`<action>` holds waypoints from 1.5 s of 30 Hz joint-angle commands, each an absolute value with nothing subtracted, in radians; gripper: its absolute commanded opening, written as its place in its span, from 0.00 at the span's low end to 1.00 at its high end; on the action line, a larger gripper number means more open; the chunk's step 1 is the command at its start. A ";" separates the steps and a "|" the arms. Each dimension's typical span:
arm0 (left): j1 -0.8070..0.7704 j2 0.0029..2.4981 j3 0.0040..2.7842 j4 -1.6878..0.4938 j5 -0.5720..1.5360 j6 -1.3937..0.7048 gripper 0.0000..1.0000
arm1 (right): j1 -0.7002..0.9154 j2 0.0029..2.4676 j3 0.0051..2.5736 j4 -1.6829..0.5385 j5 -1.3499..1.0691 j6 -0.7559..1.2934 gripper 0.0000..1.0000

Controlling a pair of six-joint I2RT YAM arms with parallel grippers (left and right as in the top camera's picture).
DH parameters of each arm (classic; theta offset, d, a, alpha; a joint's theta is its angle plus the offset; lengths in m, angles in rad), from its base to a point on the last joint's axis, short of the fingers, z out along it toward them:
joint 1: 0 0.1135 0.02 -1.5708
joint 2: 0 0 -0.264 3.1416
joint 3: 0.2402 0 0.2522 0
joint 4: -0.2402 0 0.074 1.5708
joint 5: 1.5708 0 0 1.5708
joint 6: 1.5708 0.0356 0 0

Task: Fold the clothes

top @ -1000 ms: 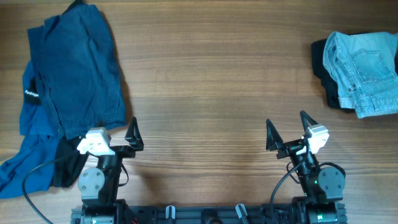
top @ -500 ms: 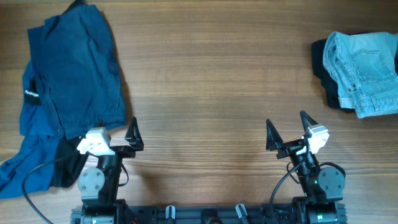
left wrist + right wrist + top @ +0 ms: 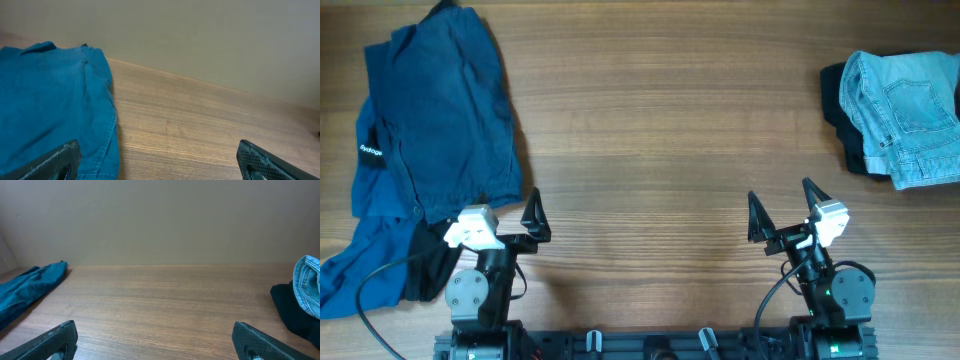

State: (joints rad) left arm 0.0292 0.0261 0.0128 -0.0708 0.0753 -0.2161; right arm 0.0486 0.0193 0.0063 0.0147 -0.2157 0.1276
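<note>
Both jaws are wide open and hold nothing: the left gripper (image 3: 157, 154) and the right gripper (image 3: 155, 332) sit side by side at the near edge of the brown wooden table (image 3: 650, 120), pointing out over it. Just by the left gripper, with one of its fingers over the cloth, lie the dark navy-blue woven shorts (image 3: 450, 110), spread out but not neat. Under them, sticking out on the left side, is a bright blue and black jacket with a small white logo (image 3: 365, 195), all bunched up. Far off by the right corner sit the light-blue denim jeans (image 3: 905, 115), crumpled on top of something black (image 3: 842, 115). No piece looks folded yet, so I think the job is at its very start. Next, the left gripper likely needs to reach to the shorts, pinch an edge, and pull them to the bare middle so both grippers can flatten them.
</note>
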 commanded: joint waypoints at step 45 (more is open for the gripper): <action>0.038 0.829 0.912 -0.591 0.143 -0.206 1.00 | 0.044 0.476 0.275 0.127 -0.282 0.130 1.00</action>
